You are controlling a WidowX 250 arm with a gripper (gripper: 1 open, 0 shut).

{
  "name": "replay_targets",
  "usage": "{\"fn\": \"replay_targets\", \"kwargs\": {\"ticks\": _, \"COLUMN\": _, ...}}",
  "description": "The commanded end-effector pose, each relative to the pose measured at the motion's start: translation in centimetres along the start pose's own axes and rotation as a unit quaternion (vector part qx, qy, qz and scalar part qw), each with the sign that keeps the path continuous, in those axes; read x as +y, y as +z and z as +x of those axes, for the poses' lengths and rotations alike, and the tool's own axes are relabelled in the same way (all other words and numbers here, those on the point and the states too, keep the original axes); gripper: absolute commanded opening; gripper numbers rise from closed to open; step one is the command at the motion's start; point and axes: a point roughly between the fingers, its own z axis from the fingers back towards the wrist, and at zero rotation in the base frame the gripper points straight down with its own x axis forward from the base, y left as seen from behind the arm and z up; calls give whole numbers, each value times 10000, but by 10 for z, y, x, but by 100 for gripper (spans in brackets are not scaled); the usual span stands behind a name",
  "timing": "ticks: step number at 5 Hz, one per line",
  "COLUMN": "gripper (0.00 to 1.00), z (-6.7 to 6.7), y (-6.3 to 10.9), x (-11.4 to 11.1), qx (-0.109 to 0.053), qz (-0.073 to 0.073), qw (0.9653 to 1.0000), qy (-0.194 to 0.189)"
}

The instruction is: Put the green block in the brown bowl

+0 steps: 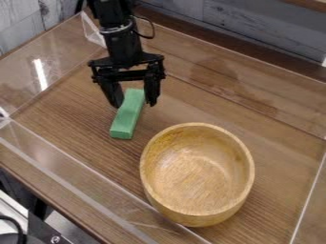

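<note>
The green block (pixel 125 116) lies flat on the wooden table, a long bright green bar angled slightly, just left of the brown bowl (pixel 196 172). The bowl is a large round light-brown wooden one with a thick rim, and nothing lies inside it. My gripper (pixel 128 95) points down over the block's far end, open, with its two black fingers (pixel 105 95) straddling the bar on either side. Whether the fingertips touch the block cannot be told.
A clear plastic wall (pixel 76 186) runs along the table's front and left edges. A grey plank wall (pixel 254 24) stands at the back. Bare wooden tabletop (pixel 242 91) stretches to the right of the arm.
</note>
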Motion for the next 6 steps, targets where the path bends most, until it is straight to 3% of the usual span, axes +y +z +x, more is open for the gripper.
{"fn": "replay_targets", "kwargs": {"ticks": 1, "gripper": 100, "z": 9, "y": 15, "x": 0, "qx": -240, "qz": -87, "qw": 9996, "qy": 91}}
{"fn": "replay_targets", "kwargs": {"ticks": 6, "gripper": 100, "z": 13, "y": -27, "x": 15, "qx": -270, "qz": -67, "qw": 9983, "qy": 506}}
